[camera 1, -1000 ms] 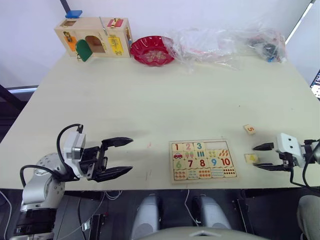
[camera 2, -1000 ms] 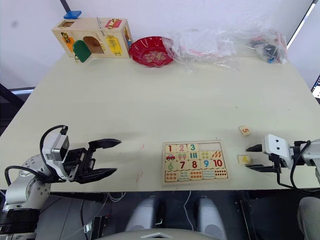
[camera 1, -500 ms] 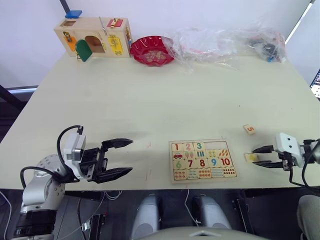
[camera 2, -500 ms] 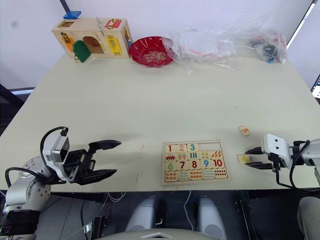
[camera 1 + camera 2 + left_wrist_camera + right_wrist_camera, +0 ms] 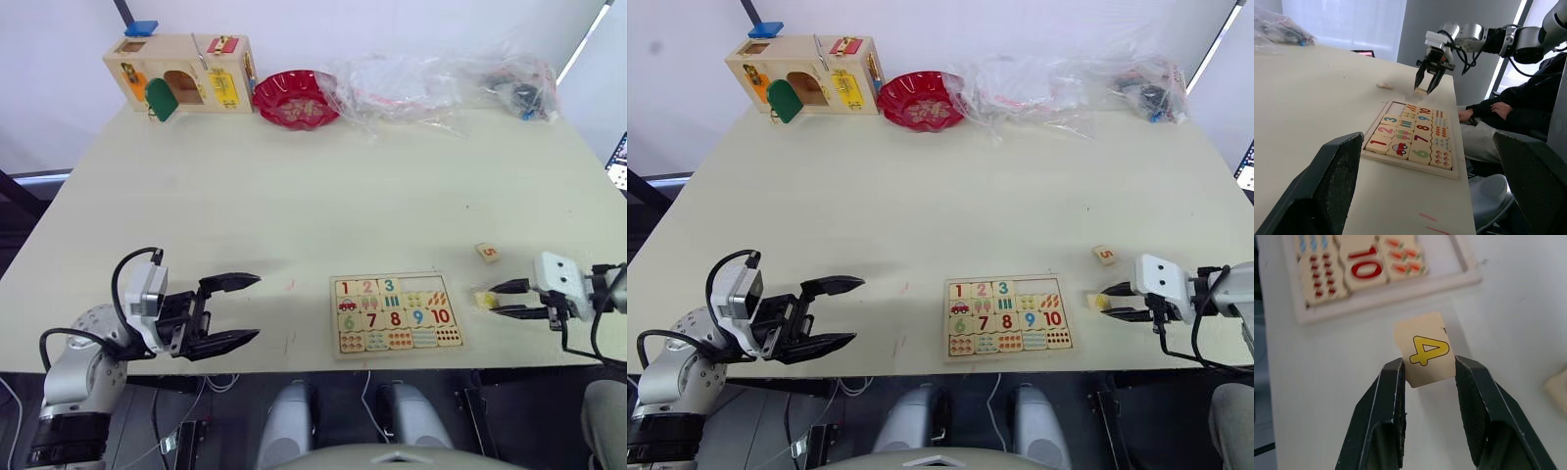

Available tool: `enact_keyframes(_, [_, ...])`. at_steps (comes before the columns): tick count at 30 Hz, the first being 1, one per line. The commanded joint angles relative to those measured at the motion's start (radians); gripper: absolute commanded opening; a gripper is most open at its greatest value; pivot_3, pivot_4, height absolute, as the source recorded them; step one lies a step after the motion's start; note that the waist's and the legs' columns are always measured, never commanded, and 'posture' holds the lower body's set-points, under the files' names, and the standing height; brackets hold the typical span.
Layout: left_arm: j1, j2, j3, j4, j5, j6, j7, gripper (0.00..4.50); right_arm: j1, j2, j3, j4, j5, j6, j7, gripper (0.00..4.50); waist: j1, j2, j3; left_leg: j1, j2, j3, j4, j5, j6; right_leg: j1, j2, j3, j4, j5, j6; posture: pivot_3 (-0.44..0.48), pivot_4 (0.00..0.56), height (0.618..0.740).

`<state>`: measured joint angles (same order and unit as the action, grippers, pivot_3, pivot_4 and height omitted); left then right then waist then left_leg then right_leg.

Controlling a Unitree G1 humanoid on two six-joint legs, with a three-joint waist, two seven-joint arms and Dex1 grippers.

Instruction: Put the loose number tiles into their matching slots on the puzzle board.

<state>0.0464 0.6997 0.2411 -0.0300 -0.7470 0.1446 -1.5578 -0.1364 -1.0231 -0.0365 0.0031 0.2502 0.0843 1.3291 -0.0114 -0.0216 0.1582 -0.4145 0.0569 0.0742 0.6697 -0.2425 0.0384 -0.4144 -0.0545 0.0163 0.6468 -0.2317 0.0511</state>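
Note:
The puzzle board (image 5: pixel 396 277) lies near the table's front edge, with tiles 1, 2 and 3 in its top row. Two matching slots (image 5: pixel 426 285) at that row's right end are bare. My right gripper (image 5: pixel 498 299) is just right of the board, shut on the loose number tile with a yellow 4 (image 5: pixel 1425 350). It holds the tile tilted, close over the table. The 5 tile (image 5: pixel 488 253) lies flat a little farther back. My left gripper (image 5: pixel 253 306) hangs open and holds nothing, well left of the board.
A wooden box with coloured doors (image 5: pixel 181 73), a red bowl (image 5: pixel 297 98) and clear plastic bags (image 5: pixel 441 83) line the far edge. A seated person (image 5: pixel 1508 107) is beside the table on my right.
My right gripper, open around the 4 tile a second ago, has shut on it and carried it slightly left toward the board. The left arm has not moved.

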Motion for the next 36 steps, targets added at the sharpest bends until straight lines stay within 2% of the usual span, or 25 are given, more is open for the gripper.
enact_keyframes(1, [0.007, 0.001, 0.029, -0.039, -0.013, -0.012, -0.002, 4.50, -0.050, -0.058, -0.020, -0.223, -0.011, 0.198, -0.084, 1.30, 0.001, 0.001, 0.001, 0.000, 0.000, 0.000, 0.000, 0.000, 0.000, 0.000, 0.000, 0.000, 0.000, 0.000, 0.000, 0.000, 0.150, 0.740])
enact_keyframes(4, [0.011, 0.003, 0.036, -0.042, -0.016, -0.013, 0.000, 4.50, -0.168, -0.116, 0.060, -0.363, -0.040, 0.469, -0.120, 1.30, -0.001, 0.003, 0.002, -0.001, 0.001, 0.001, 0.000, 0.000, 0.000, -0.003, -0.002, 0.001, 0.000, 0.000, 0.000, 0.000, 0.150, 0.740])
enact_keyframes(8, [0.016, 0.003, 0.046, -0.049, -0.020, -0.012, 0.006, 4.50, -0.354, -0.151, 0.204, -0.427, -0.069, 0.701, -0.097, 1.30, 0.002, 0.003, 0.002, -0.002, 0.002, 0.000, -0.001, 0.000, 0.000, -0.004, -0.004, -0.001, 0.000, 0.000, -0.001, 0.000, 0.150, 0.740])
enact_keyframes(11, [0.033, -0.002, 0.055, -0.059, -0.018, -0.014, 0.011, 4.50, -0.524, -0.108, 0.322, -0.440, -0.098, 0.814, -0.089, 1.30, -0.003, 0.006, 0.004, -0.003, 0.000, 0.003, -0.001, 0.000, 0.000, -0.005, -0.010, -0.003, -0.002, 0.000, 0.000, 0.000, 0.150, 0.740])
enact_keyframes(18, [0.061, -0.008, 0.068, -0.083, -0.018, -0.017, 0.024, 4.50, -0.769, -0.008, 0.544, -0.441, -0.120, 1.045, -0.091, 1.30, -0.005, 0.005, 0.004, -0.008, 0.000, 0.005, -0.002, -0.001, 0.001, -0.012, -0.013, -0.007, -0.001, 0.000, 0.000, 0.000, 0.150, 0.740])
enact_keyframes(21, [0.071, -0.009, 0.073, -0.092, -0.019, -0.016, 0.029, 4.50, -0.825, 0.022, 0.607, -0.433, -0.112, 1.110, -0.092, 1.30, -0.001, 0.006, 0.003, -0.019, -0.001, 0.003, 0.001, 0.000, 0.001, -0.019, -0.012, -0.009, 0.001, 0.001, 0.000, 0.000, 0.150, 0.740])
enact_keyframes(26, [0.089, -0.009, 0.080, -0.112, -0.022, -0.014, 0.042, 4.50, -0.862, 0.061, 0.692, -0.438, -0.103, 1.175, -0.109, 1.30, -0.002, 0.005, 0.003, -0.019, -0.001, 0.002, 0.001, 0.000, 0.001, -0.019, -0.013, -0.010, 0.001, 0.001, 0.000, 0.000, 0.150, 0.740])
enact_keyframes(36, [0.124, -0.014, 0.094, -0.144, -0.026, -0.011, 0.062, 4.50, -0.845, 0.121, 0.729, -0.472, -0.051, 1.266, -0.192, 1.30, -0.004, 0.005, 0.003, -0.018, -0.002, 0.002, 0.001, 0.000, 0.001, -0.019, -0.011, -0.010, 0.004, 0.001, 0.000, 0.000, 0.150, 0.740])
